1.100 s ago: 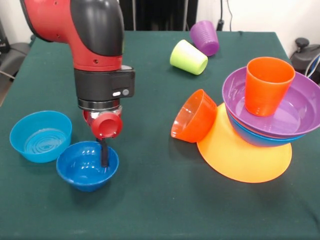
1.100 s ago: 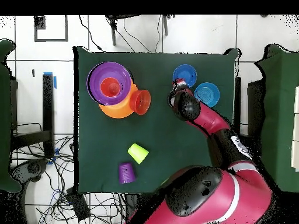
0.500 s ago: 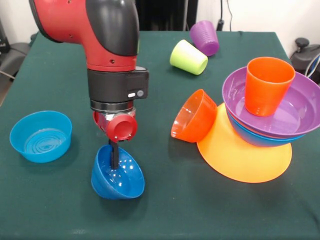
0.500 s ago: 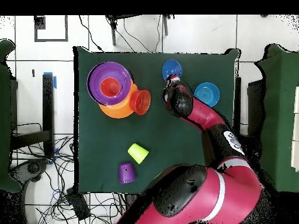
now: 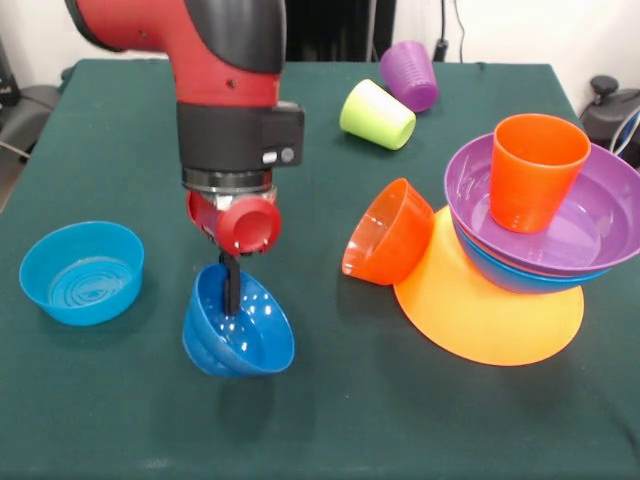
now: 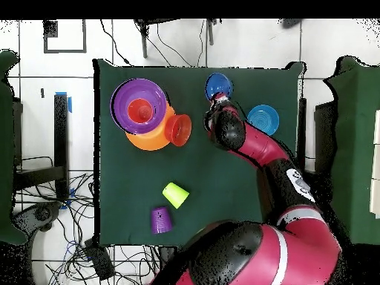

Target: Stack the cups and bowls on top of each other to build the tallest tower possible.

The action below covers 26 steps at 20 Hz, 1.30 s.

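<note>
Glossy plastic bowls (image 5: 238, 335), seemingly matt tablecloth (image 5: 330, 410)

The worktop (image 5: 330, 420) is covered in plain dark green cloth. The arm (image 5: 215, 60) is glossy red with black sections, and a round red knob sits just above its black claw (image 5: 231, 290). The bowl (image 5: 240, 335) at the claw is deep glossy blue; the small bowl (image 5: 82, 272) beside it is light blue with faint ring marks inside. The tilted small bowl (image 5: 385, 232) is orange. In the stack, the wide bottom plate (image 5: 490, 320) is orange-yellow, then a blue bowl (image 5: 500, 275), a purple bowl (image 5: 600, 215), and an orange cup (image 5: 535, 170). Two cups lie farther back, one lime green (image 5: 377, 114) and one purple (image 5: 410, 75).
</note>
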### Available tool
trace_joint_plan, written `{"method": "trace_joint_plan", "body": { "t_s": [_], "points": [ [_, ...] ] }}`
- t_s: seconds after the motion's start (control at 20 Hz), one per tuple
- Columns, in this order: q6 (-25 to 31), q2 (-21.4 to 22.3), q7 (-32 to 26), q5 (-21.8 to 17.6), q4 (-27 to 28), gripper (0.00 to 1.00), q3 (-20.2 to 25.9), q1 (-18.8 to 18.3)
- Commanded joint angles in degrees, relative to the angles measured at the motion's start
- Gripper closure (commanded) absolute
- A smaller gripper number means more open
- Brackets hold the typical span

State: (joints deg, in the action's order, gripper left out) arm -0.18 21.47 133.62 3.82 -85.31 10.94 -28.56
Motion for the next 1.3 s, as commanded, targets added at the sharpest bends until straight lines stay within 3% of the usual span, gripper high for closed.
{"method": "trace_joint_plan", "body": {
  "t_s": [0.05,0.5,0.8,1.0,1.3],
  "points": [
    [6.7,7.0,5.9,1.2,-4.3,1.00,1.2,2.1],
    [10.9,13.9,8.2,5.1,-6.1,1.00,-0.3,6.7],
    [11.1,16.6,8.9,8.1,-8.0,1.00,2.6,6.9],
    [13.8,19.0,7.8,10.1,-9.4,1.00,5.3,5.6],
    [22.8,22.5,6.9,16.3,-12.5,1.00,11.6,1.6]
  ]
}}
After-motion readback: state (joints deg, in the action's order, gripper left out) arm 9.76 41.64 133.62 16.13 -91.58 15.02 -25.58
